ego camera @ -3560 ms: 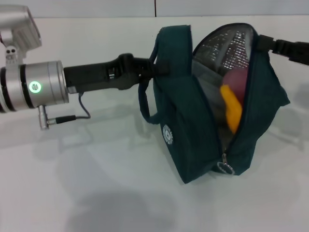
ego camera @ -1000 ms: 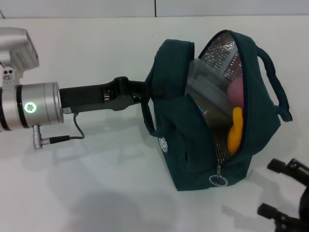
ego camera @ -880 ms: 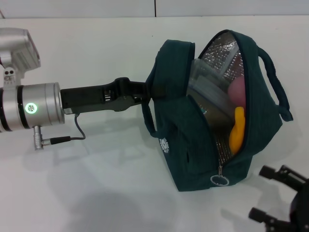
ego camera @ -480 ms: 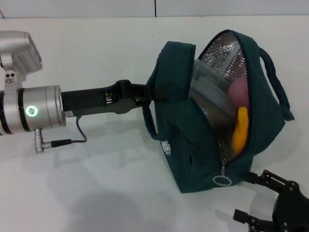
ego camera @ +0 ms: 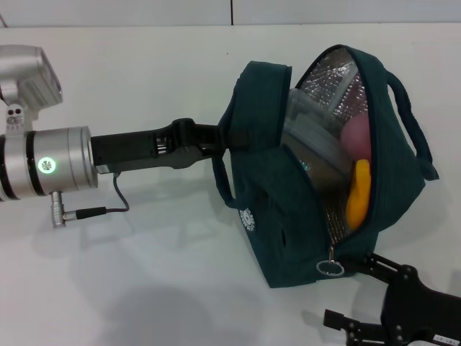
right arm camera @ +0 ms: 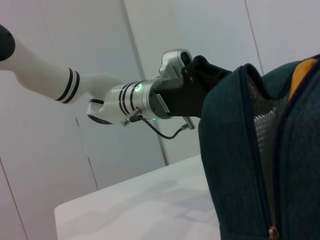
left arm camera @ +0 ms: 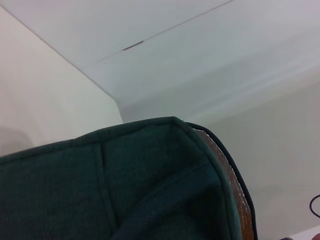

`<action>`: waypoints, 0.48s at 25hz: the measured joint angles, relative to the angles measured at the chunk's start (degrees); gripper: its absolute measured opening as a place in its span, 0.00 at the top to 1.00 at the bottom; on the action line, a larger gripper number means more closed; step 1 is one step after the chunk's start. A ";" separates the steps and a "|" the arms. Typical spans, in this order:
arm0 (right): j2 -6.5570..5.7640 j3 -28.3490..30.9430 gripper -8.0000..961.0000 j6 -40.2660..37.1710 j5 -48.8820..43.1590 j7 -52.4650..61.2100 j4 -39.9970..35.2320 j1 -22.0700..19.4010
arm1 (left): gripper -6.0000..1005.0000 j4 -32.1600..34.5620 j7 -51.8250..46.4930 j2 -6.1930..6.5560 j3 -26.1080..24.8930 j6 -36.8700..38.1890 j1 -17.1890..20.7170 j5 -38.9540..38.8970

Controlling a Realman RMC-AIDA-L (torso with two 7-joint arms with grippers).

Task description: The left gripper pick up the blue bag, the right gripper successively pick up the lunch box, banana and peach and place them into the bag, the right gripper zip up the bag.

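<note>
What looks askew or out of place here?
Nothing stands out. The dark teal fabric bag gapes unzipped, held by the left gripper; the yellow banana stands on end inside, and the open right gripper nears the ring zipper pull.

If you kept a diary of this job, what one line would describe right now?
left gripper: holding blue bag | inside: lunch box, banana, peach | right gripper: open, near ring zipper pull | zip: undone

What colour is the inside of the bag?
Shiny silver foil lines the blue bag; the head view shows it best.
</note>
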 joint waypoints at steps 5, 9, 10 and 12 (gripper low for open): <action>0.09 -0.13 0.09 0.77 0.00 0.00 0.95 1.60 | 0.95 0.00 0.09 0.00 0.00 0.00 0.01 -0.06; 0.09 -1.03 0.09 1.36 0.00 0.00 1.39 2.12 | 0.95 0.00 0.32 0.00 0.00 0.00 0.02 -0.06; 0.09 -1.46 0.09 1.42 -0.01 0.00 1.38 2.22 | 0.95 0.00 0.34 0.00 0.00 -0.01 0.01 -0.06; 0.09 -1.90 0.11 1.54 0.02 0.00 1.29 2.31 | 0.95 0.00 0.40 0.00 0.00 -0.01 0.01 -0.06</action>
